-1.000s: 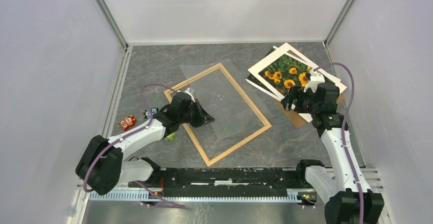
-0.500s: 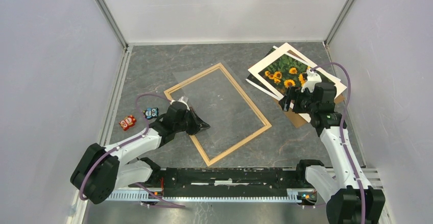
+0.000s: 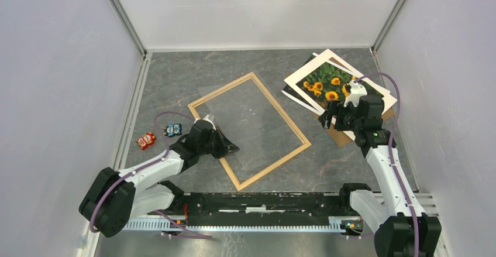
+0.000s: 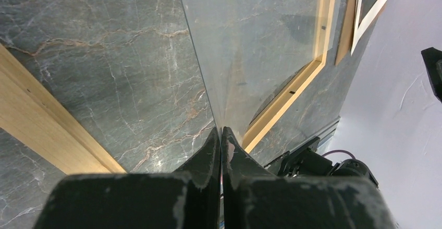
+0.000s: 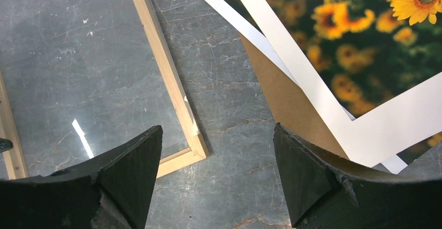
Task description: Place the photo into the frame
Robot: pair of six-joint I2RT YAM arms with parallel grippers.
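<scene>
Nearest the arm bases, the left gripper [image 4: 220, 135] is being held low over the dark grey marbled tabletop [image 3: 175, 75]. Its fingers are being pressed together on what appears to be the near-left edge of a thin clear transparent sheet [image 4: 260, 46]. That sheet is being laid over the large rectangular frame of thin light-coloured wooden strips [image 3: 281, 108], which is lying flat on the tabletop. The sheet's edge is being seen slightly askew to the strips.

The step in hand is being judged as seating this sheet inside the frame before the print follows. To do it well, the sheet is best being kept low and flat. It is best being turned until its edges run parallel with the strips, and released only once every corner is inside the rim. A hard pinch or a lift at one edge is being judged risky, since the sheet could flex or ride up on a strip.

Farther right, the right gripper [image 5: 216, 130] is being held with its fingers wide apart and nothing between them. It is hanging above bare tabletop between the frame's corner and a plain brown rectangular backing board [image 5: 281, 98].

Farthest, the large rectangular photo of orange-yellow sunflowers with a white border [image 3: 327, 81] is lying face up on that board, outside the frame.
</scene>
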